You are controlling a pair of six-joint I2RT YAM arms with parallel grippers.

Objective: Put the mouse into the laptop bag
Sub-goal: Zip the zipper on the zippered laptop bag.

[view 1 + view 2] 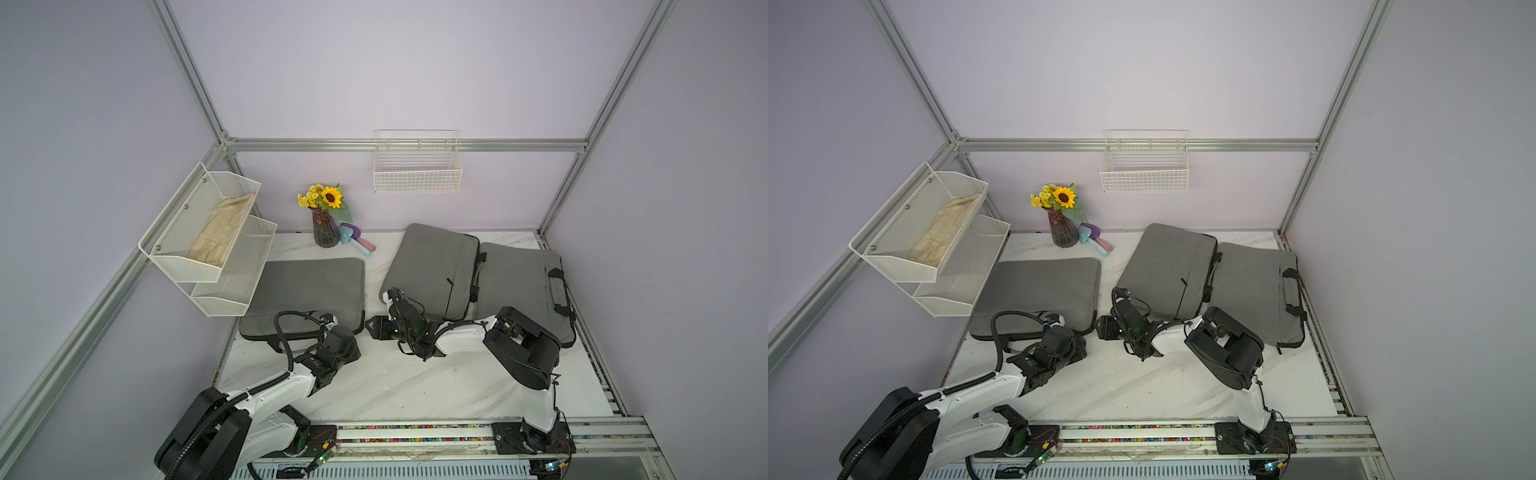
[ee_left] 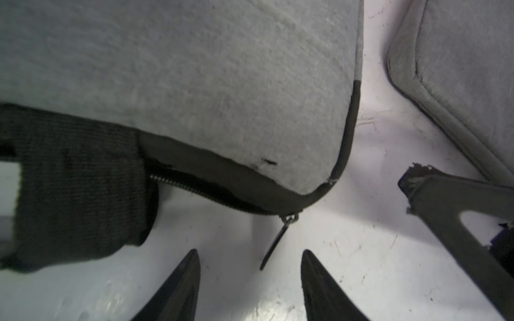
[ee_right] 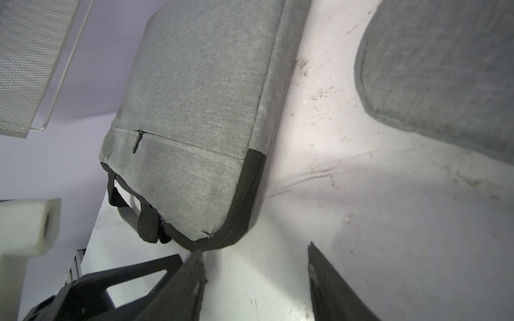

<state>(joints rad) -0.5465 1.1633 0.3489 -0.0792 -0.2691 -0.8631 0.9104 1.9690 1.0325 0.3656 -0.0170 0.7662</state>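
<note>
No mouse shows in any view. Three grey laptop bags lie on the white table; the left bag (image 1: 307,286) (image 1: 1038,286) has both grippers at its near right corner. My left gripper (image 2: 250,251) is open, fingers apart on either side of the tip of the black zipper pull (image 2: 274,244), without touching it. The slider (image 2: 290,218) sits at the bag's corner, and bare zipper teeth (image 2: 194,189) show along the front edge. My right gripper (image 3: 255,248) (image 1: 372,327) is open and empty, and one finger (image 3: 199,255) meets that same corner (image 3: 205,239).
The middle bag (image 1: 432,270) and the right bag (image 1: 523,286) lie side by side behind the right arm. A vase of sunflowers (image 1: 325,216) and small pastel toys (image 1: 357,241) stand at the back. White mesh shelves (image 1: 208,237) overhang the left bag; a wire basket (image 1: 417,166) hangs on the wall.
</note>
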